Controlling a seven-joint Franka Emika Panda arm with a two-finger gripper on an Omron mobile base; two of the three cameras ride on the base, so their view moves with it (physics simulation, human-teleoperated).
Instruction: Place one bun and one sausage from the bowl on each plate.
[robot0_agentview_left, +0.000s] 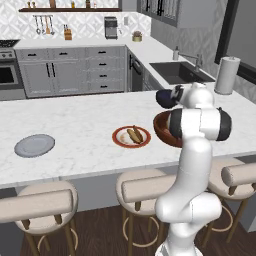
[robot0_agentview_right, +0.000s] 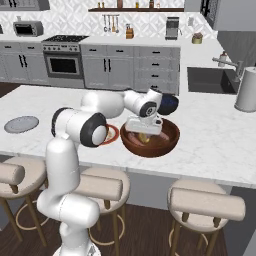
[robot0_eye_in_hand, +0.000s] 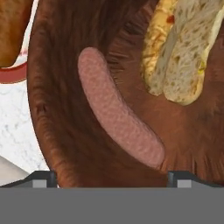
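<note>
Now the open pincer (robot0_eye_in_hand: 109, 177) hangs inside the deep reddish-brown wooden bowl (robot0_eye_in_hand: 57, 131); the pink sausage (robot0_eye_in_hand: 118, 109) lies just beyond its tips, long axis slanting across, pale split bun (robot0_eye_in_hand: 183, 52) beside.

A pink sausage (robot0_eye_in_hand: 120, 109) and a split bun (robot0_eye_in_hand: 177, 50) lie in the brown bowl (robot0_agentview_right: 167, 142); the red-rimmed plate (robot0_agentview_left: 118, 137) holds one of each, the grey plate (robot0_agentview_left: 34, 145) bare.

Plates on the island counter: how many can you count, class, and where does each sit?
2. The red-rimmed plate lies just left of the bowl, holding food; the grey plate lies bare, far left along the counter. None seem hidden.
</note>
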